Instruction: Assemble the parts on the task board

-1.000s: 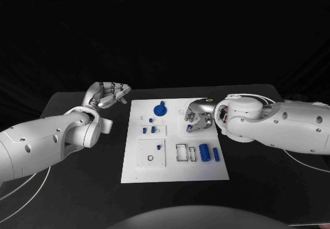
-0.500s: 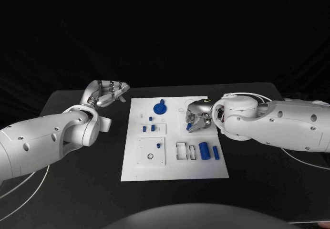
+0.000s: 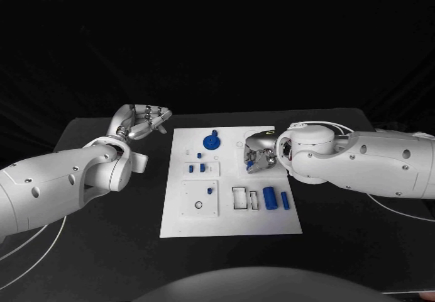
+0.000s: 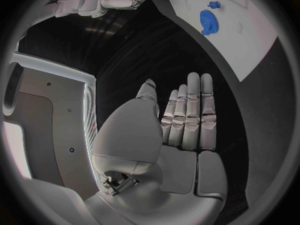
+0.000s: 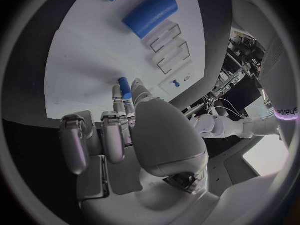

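Observation:
The white task board (image 3: 231,220) lies in the middle of the black table. My right hand (image 3: 259,155) hovers over the board's right edge and pinches a small blue peg (image 3: 249,165) between thumb and fingers; the right wrist view shows that peg (image 5: 125,88) at my fingertips (image 5: 117,96). A blue gear (image 3: 210,143) sits at the board's far end. A thick blue cylinder (image 3: 269,198) and a thin one (image 3: 285,201) lie near two rectangular slots (image 3: 246,199). My left hand (image 3: 143,121) is off the board's far left corner, fingers loosely curled and close together, holding nothing.
Two small blue pegs (image 3: 196,169) stand in a narrow oblong block left of centre. Another peg (image 3: 209,191) and a black ring (image 3: 198,206) sit in the block nearer me. Bare black table (image 3: 363,251) surrounds the board.
My right arm has edged slightly towards the board's middle, still holding the small blue peg. The left hand has barely shifted.

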